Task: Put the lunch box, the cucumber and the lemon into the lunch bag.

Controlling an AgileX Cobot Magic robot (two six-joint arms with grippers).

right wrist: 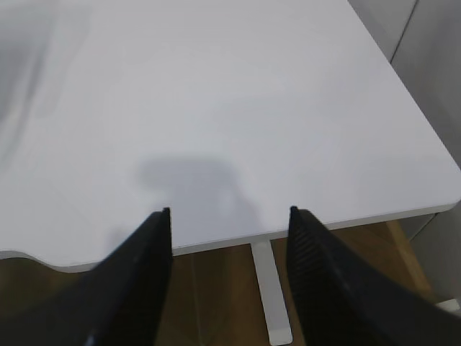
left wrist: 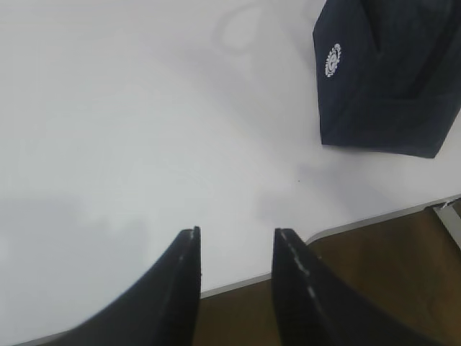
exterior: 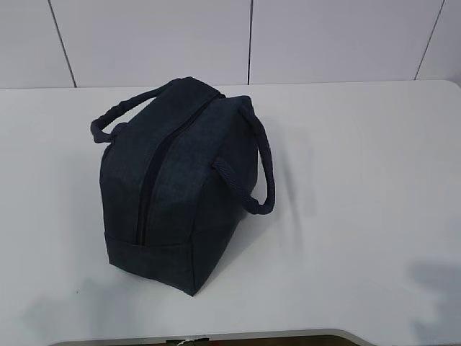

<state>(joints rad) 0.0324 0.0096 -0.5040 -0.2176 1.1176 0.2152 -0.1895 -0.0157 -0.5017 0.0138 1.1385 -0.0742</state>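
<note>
The dark navy lunch bag (exterior: 180,184) stands on the white table (exterior: 360,180) with its top zipper closed and its two loop handles hanging to the sides. A corner of the lunch bag (left wrist: 389,79) with a round white logo (left wrist: 332,60) shows at the upper right of the left wrist view. My left gripper (left wrist: 236,232) hovers open over the table's front edge, well short of the bag, with nothing between its fingers. Over the front right edge of the table my right gripper (right wrist: 229,211) is also open and empty. The lunch box, cucumber and lemon are out of view. Neither gripper appears in the exterior view.
The table's front edge (left wrist: 374,223) runs under both grippers, with brown floor (right wrist: 216,295) and a white table leg (right wrist: 270,288) below. A panelled wall (exterior: 252,40) stands behind the table.
</note>
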